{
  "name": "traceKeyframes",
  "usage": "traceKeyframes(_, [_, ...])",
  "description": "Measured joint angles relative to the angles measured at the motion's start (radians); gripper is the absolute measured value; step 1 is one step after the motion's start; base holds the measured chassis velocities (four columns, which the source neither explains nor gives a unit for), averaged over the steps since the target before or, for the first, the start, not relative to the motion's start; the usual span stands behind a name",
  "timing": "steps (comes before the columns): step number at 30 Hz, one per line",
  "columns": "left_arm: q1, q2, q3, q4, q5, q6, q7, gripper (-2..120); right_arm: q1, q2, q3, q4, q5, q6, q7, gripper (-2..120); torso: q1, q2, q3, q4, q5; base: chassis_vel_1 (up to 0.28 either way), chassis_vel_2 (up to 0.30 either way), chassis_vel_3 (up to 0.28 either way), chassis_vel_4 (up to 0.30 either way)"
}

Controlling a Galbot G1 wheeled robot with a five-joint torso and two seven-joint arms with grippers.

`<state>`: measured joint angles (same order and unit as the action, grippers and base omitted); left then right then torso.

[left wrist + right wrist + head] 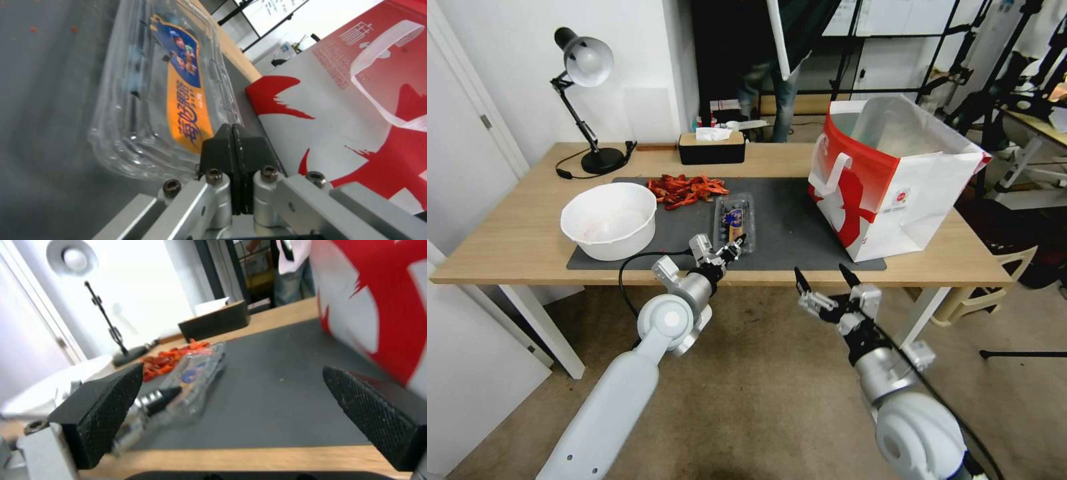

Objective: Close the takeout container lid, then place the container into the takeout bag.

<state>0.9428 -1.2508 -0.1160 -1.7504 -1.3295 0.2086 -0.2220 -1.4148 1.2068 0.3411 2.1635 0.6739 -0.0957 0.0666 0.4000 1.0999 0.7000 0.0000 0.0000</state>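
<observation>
Left gripper (735, 245) clenched empty, tips resting at near edge of takeout container (734, 222), which is lying closed on the grey mat (800, 227). Right gripper (826, 278) hovering spread wide off the table edge. Takeout bag (894, 180) standing well right.

Landmark for you: dark grey mat (787, 227) on light wood table (514, 233).

- Takeout container (734, 222), on mat: clear plastic; lid (155, 86) has sticker, blue at one end, orange with dark blue characters at other.
- Takeout bag (887, 180), on mat's right part: red and white, red silhouette graphic, white handle, silvery lining.
- Bowl (608, 220), on mat's left part: white.
- Scraps (684, 189), at mat's far edge: orange-red.
- Right gripper (827, 283), before mat's near edge: black pads (111, 410) with fine cross-hatch pattern.
- Left gripper (232, 146), at container: you see black fingers, silver metal body.
</observation>
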Motion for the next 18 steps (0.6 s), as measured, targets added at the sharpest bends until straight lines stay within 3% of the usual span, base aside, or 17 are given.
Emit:
traceKeyframes(9, [0.006,0.006,-0.011,-0.001,0.005,-0.009,0.005,0,0.274,-0.007,-0.043,-0.141,0.381,-0.136,0.073,100,0.0,0.0,0.0,0.0003,0.0,0.0,0.0,0.0,0.0])
traceKeyframes(18, [0.019,0.009,-0.019,-0.011,0.005,-0.012,0.006,0,0.485,0.001,-0.121,-0.314,0.507,-0.243,0.126,100,0.0,0.0,0.0,-0.0001,0.0,0.0,0.0,0.0,0.0])
